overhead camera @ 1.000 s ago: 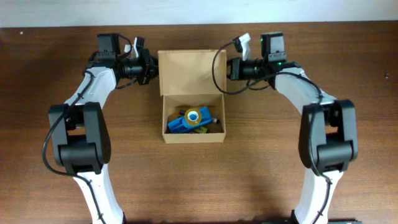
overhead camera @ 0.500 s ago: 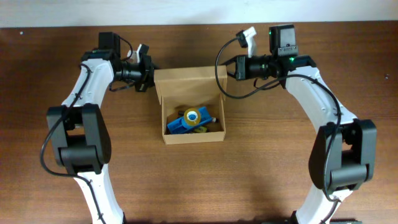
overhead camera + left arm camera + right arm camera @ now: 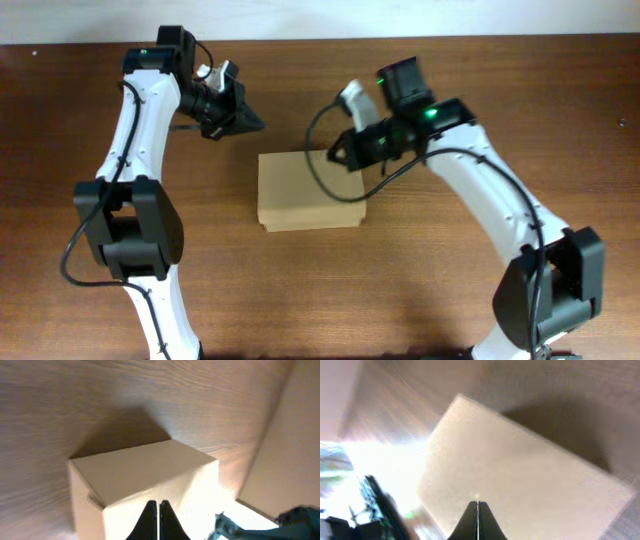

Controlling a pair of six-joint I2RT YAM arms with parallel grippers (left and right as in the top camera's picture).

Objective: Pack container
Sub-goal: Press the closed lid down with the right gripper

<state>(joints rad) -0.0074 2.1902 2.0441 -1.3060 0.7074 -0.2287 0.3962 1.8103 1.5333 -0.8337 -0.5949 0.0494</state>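
- The cardboard box (image 3: 310, 190) sits closed in the middle of the wooden surface (image 3: 450, 290), its top flat and nothing inside showing.
- I judge the packing and closing as good as done; what may remain is pressing the top fully home or tucking it in, then drawing both arms clear.
- The left pincer (image 3: 156, 510) is narrow, its two tips together and holding nothing. That arm reaches in from the far left, and its tip hangs off the box's far left corner, apart from it.
- The right pincer (image 3: 478, 510) is also pinched together and empty. Its arm bends across from the right with the tip at the far right edge of the top; I cannot tell whether it touches.
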